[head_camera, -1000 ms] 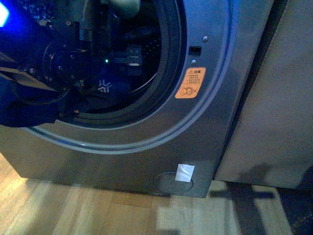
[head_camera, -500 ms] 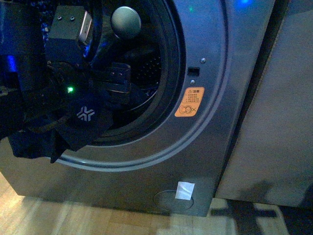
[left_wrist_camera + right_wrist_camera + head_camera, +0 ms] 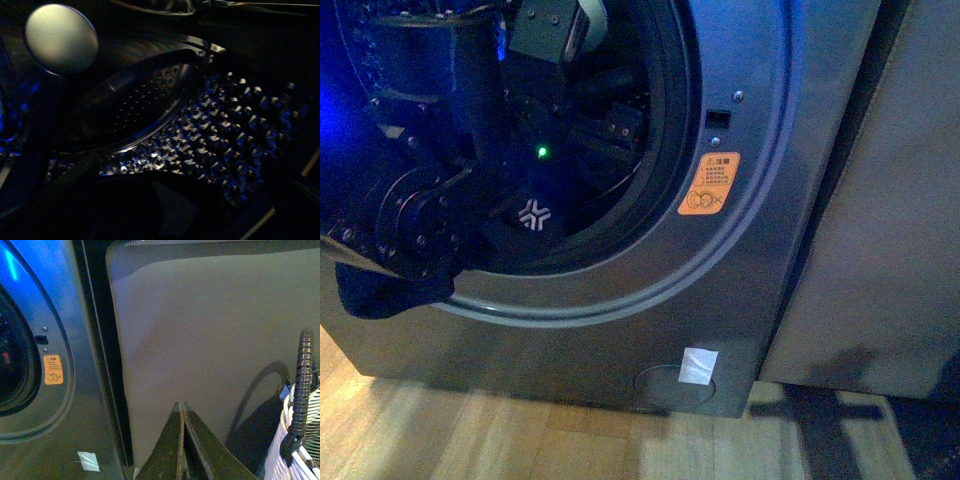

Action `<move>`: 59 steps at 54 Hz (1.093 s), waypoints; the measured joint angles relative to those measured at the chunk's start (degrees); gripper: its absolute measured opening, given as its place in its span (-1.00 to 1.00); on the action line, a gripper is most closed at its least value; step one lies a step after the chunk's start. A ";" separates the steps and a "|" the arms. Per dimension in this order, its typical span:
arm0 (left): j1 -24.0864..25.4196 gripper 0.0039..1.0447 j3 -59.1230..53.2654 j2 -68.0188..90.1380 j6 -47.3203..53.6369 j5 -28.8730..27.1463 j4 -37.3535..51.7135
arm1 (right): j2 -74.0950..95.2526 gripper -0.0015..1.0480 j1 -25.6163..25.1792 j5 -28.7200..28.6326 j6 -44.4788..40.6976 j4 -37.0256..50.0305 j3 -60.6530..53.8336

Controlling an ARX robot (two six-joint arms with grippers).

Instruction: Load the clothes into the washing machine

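The washing machine (image 3: pixel 740 260) is silver-grey, with its round porthole open at the left and an orange sticker (image 3: pixel 708 183). My left arm reaches through the porthole. Its gripper (image 3: pixel 617 126) is inside the drum, open, and the dark arm has a white snowflake logo. Part of the arm hangs over the lower left rim (image 3: pixel 380 290). The left wrist view is dim: it shows the perforated drum (image 3: pixel 225 135), a paddle (image 3: pixel 140 105) and a dark mass of clothes (image 3: pixel 120 210) between the open jaws. My right gripper (image 3: pixel 182 407) is shut and empty, away from the machine (image 3: pixel 75 390).
A beige cabinet side (image 3: pixel 880 200) stands right of the machine, across a dark gap, and also shows in the right wrist view (image 3: pixel 210 330). A white wicker basket (image 3: pixel 300 445) with a dark cable is beside my right gripper. The wooden floor (image 3: pixel 520 440) lies in front.
My left arm has pushed further into the porthole and to the right. The logo has shifted right. Part of the arm stays over the lower left rim.
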 joint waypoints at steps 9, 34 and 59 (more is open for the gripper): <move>0.02 0.88 0.46 0.00 4.74 -3.58 3.37 | 0.00 -0.95 0.00 0.00 0.00 0.00 0.00; 2.10 0.88 -6.86 -4.04 11.52 1.62 16.70 | 0.00 -0.95 0.00 0.00 0.00 0.00 0.00; -1.16 0.88 -6.47 -3.41 -4.44 7.74 6.54 | 0.00 -0.95 0.00 0.00 0.00 0.00 0.00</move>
